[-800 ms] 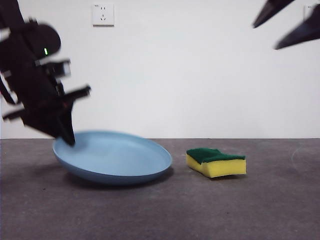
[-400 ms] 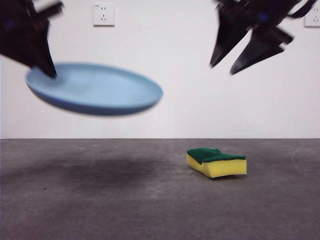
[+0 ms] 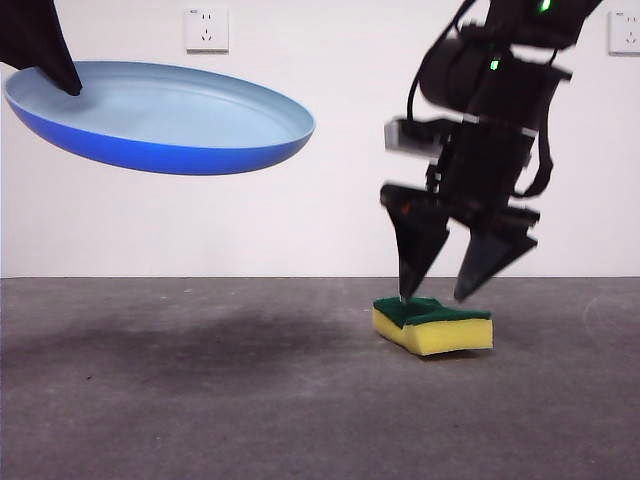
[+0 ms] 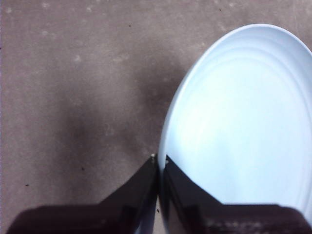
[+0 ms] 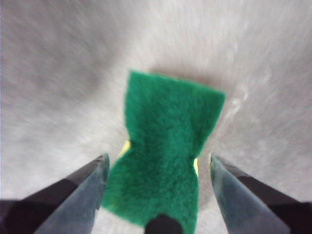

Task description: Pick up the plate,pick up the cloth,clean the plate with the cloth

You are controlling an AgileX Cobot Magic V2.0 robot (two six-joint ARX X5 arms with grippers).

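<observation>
The light-blue plate [image 3: 160,115] hangs tilted high at the left of the front view, well above the table. My left gripper [image 3: 62,78] is shut on its left rim; the left wrist view shows the jaws [image 4: 159,163] clamped on the plate's rim [image 4: 239,131]. The cloth, a yellow sponge with a green top [image 3: 433,323], lies on the table at the right. My right gripper [image 3: 438,290] is open just above it, one jaw tip close to its green face. In the right wrist view the jaws [image 5: 157,168] stand on either side of the green face [image 5: 168,146].
The dark grey table [image 3: 200,400] runs across the front, with a white wall behind. A wall socket [image 3: 206,29] is at upper left and another [image 3: 624,32] at upper right.
The left gripper lifted the plate off the table to high at the left. The right gripper came down from the top right, open, to just above the sponge.
</observation>
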